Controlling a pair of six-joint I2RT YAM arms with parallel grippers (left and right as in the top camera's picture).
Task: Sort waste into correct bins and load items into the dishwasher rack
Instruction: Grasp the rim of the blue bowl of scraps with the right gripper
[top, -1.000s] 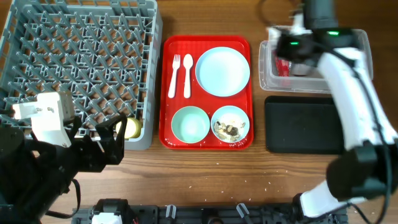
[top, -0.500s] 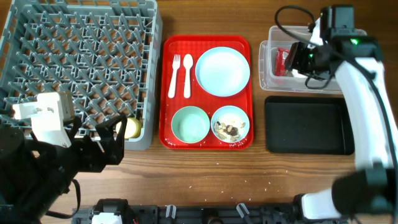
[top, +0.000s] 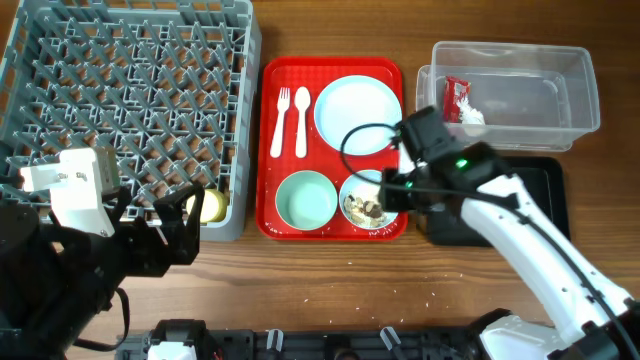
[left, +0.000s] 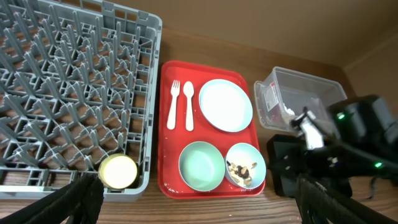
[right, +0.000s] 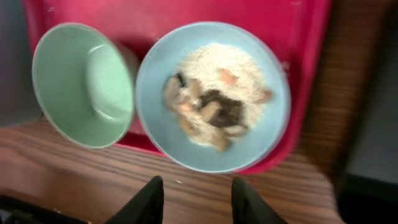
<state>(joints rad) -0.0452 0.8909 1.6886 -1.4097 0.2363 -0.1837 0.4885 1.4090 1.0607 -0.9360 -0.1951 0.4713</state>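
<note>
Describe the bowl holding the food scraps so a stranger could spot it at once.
Start at the flat red tray beside the big grey rack. Two pale bowls sit side by side along its near edge, closest to the robot. You want the right-hand bowl: it holds brownish scraps and crumbs, whereas the left-hand bowl is empty.

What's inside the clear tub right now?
The clear tub holds a red snack wrapper and a crumpled white tissue at the end nearest the red tray; the rest looks bare. What lies under them cannot be seen.
</note>
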